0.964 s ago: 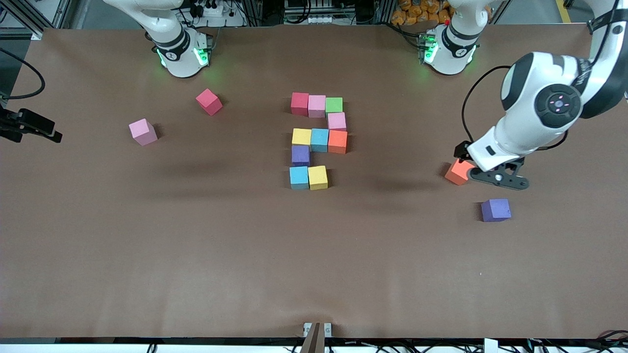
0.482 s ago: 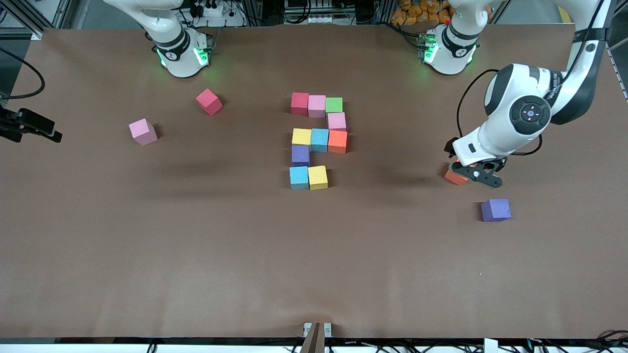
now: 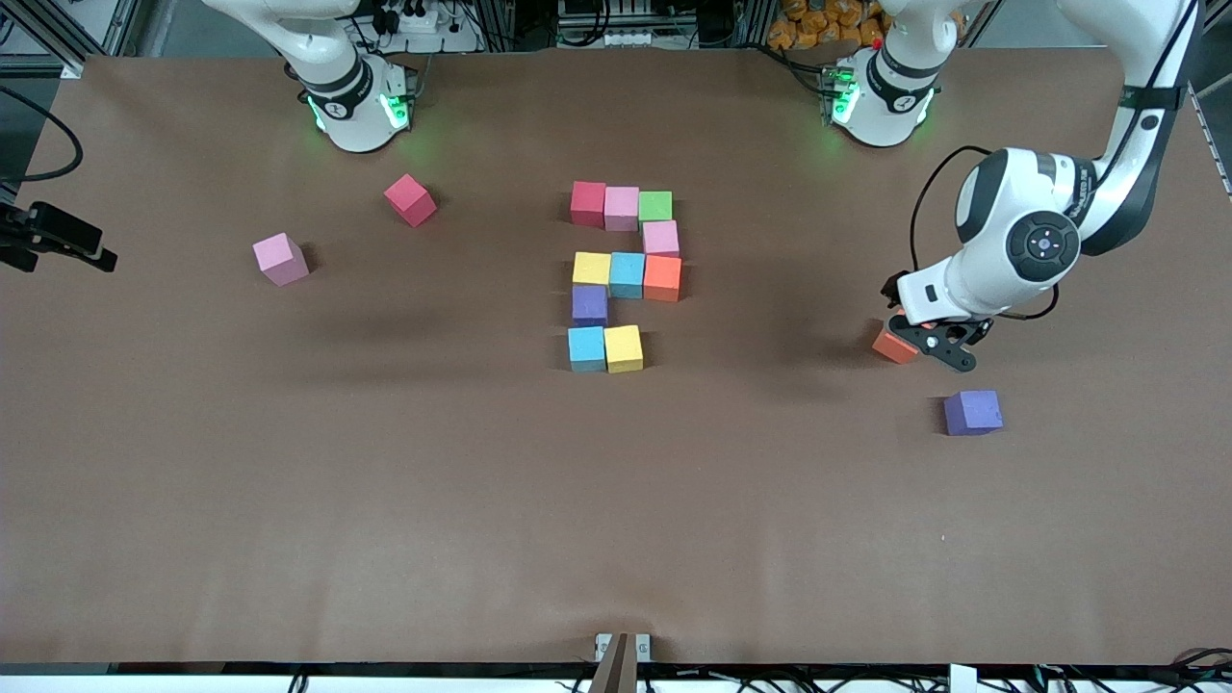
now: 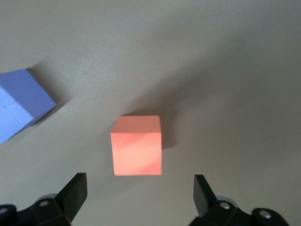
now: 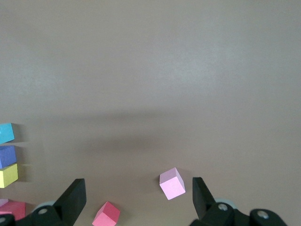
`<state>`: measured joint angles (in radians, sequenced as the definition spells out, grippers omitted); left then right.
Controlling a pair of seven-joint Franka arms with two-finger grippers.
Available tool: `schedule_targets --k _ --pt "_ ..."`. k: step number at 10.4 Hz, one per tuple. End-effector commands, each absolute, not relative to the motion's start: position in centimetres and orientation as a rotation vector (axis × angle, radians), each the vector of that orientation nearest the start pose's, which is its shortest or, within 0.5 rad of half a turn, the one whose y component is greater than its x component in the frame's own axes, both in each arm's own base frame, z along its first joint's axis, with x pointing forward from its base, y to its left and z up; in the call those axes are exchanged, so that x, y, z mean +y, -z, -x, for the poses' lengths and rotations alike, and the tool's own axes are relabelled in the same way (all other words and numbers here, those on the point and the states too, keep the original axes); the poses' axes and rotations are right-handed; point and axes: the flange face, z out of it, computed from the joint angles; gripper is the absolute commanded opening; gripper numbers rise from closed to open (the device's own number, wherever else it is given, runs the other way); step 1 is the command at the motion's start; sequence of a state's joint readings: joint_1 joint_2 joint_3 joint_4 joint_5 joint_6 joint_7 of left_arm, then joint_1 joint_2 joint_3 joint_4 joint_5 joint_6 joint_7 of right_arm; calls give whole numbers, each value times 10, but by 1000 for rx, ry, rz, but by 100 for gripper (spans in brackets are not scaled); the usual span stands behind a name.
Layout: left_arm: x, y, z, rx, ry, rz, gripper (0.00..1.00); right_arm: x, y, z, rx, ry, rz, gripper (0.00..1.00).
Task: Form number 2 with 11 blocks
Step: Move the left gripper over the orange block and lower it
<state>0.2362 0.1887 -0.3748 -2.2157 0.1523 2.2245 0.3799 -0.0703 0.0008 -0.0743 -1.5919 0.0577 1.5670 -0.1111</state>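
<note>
Ten blocks form a blocky figure mid-table, its nearest row holding a light blue and a yellow block. A loose orange block lies toward the left arm's end. My left gripper hangs open just above it. In the left wrist view the orange block sits just ahead of the left gripper, outside its jaws. My right gripper is open and empty, high over a pink block and a red block; it is at the left edge of the front view.
A loose purple block lies nearer the front camera than the orange one, also purple block in the left wrist view. Loose pink and red blocks lie toward the right arm's end. Both arm bases stand along the table's back edge.
My left gripper has come down over the orange block and shifted slightly toward the table's middle. The blocks have not moved.
</note>
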Motion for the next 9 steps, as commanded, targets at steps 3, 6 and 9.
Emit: schedule_targets --k 3,6,9 --pt "-52 -250 -522 974 -272 2981 100 -77 -619 -541 18 -44 3082 100" --pt "-42 -244 -522 935 -283 2994 100 -78 -620 -542 18 -38 3085 100" --pt "-41 -236 -523 915 -281 3007 100 -74 -620 -542 6 -44 3091 100"
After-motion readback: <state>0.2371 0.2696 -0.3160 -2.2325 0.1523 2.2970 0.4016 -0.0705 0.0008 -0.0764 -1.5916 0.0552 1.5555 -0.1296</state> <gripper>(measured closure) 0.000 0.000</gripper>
